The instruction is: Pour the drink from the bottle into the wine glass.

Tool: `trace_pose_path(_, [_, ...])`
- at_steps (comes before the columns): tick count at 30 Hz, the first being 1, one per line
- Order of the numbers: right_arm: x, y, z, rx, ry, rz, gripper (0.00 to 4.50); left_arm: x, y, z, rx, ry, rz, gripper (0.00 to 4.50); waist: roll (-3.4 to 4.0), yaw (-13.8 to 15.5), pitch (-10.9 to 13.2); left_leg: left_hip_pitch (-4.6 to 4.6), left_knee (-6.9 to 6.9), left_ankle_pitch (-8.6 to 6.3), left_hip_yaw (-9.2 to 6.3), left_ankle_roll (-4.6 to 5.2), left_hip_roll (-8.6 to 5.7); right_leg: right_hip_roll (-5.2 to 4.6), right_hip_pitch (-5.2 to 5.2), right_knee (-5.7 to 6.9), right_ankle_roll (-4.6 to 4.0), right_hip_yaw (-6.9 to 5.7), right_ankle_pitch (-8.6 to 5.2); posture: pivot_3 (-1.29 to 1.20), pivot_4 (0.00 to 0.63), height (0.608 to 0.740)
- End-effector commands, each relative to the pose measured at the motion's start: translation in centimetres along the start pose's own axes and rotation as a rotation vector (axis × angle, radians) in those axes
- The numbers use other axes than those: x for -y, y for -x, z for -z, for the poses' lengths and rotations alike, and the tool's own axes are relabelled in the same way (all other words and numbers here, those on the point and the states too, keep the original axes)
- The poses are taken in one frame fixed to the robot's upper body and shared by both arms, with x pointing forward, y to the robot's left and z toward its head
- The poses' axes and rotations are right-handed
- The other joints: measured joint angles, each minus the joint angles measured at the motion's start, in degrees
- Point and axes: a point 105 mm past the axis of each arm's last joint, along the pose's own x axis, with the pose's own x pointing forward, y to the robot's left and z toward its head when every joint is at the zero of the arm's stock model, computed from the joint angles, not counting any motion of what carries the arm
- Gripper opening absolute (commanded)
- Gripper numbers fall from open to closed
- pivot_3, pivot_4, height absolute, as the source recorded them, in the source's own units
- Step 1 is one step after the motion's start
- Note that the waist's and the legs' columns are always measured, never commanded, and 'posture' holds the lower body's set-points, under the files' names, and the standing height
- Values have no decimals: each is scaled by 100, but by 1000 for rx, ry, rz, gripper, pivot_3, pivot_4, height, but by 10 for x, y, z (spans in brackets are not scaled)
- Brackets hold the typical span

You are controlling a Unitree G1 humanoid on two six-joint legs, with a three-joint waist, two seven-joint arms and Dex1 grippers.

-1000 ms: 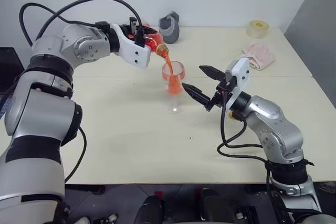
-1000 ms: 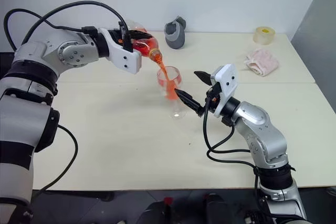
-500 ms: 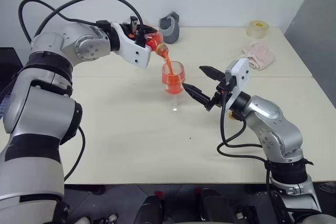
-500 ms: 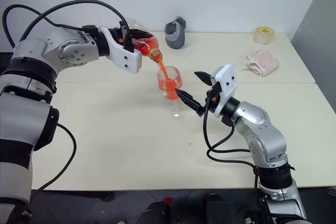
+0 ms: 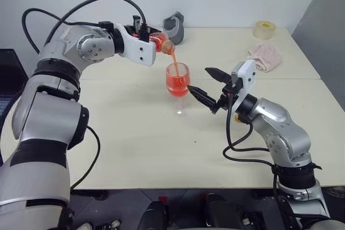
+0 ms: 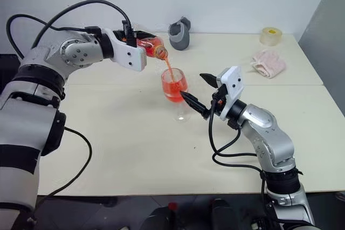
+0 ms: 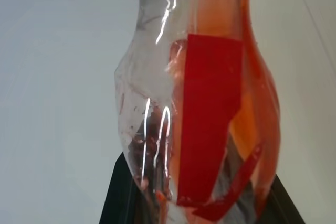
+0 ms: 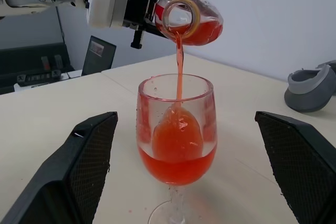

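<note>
Left gripper (image 5: 146, 37) clamped on tilted bottle (image 5: 159, 41) above glass (image 5: 178, 82), thin, light, crushable, best gripped at waist; drink (image 8: 179, 153) streaming in; right gripper (image 5: 204, 83) spread wide beside fragile, tippy glass.

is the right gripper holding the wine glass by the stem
No: the right gripper is open, its black fingers standing apart beside the wine glass.
</note>
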Motion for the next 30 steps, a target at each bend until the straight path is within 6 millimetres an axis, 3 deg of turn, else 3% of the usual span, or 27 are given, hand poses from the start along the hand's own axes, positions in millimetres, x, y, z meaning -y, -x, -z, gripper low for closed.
trace_pose_path(1, [1, -2, -15, 49, 30, -3, 4500, -23, 7, 0, 19, 79, -103, 899, 0, -3, 0, -1, 0, 0, -1, 0, 0, 0, 0, 0, 0, 0, 0, 0, 150, 740])
trace_pose_path(8, [0, -2, -15, 46, 29, -15, 4500, -29, 12, 3, 88, 375, -187, 899, 0, -10, 0, 0, 2, 4, -1, -6, 0, 0, 0, 2, 0, -1, 0, 0, 150, 740])
trace_pose_path(15, [-2, 9, -20, 36, 41, -12, 4500, -25, 25, 24, 127, 801, -370, 899, 0, -90, 0, 1, 4, 8, -9, -14, 2, -1, -1, 14, 1, 0, -1, 0, 150, 740])
trace_pose_path(20, [-8, 36, -8, -29, 40, 37, 4500, 13, 40, 32, 37, 1070, -525, 899, 1, -124, -8, 6, 1, 8, -33, -15, 11, -9, -7, 30, 7, 10, -5, 0, 150, 740])
trace_pose_path(25, [-7, 62, 14, -111, 57, 170, 4500, 67, 61, 17, -99, 1264, -617, 899, -3, -99, -10, 0, 12, 9, -29, -15, 22, -17, -17, 49, 7, 19, -5, 0, 150, 740])
trace_pose_path(30, [1, 78, 27, -160, 57, 330, 4500, 101, 70, -3, -137, 1372, -666, 899, -7, 6, -14, 5, 14, 8, -19, -15, 10, -15, -13, 51, 7, 22, -5, 0, 150, 740])
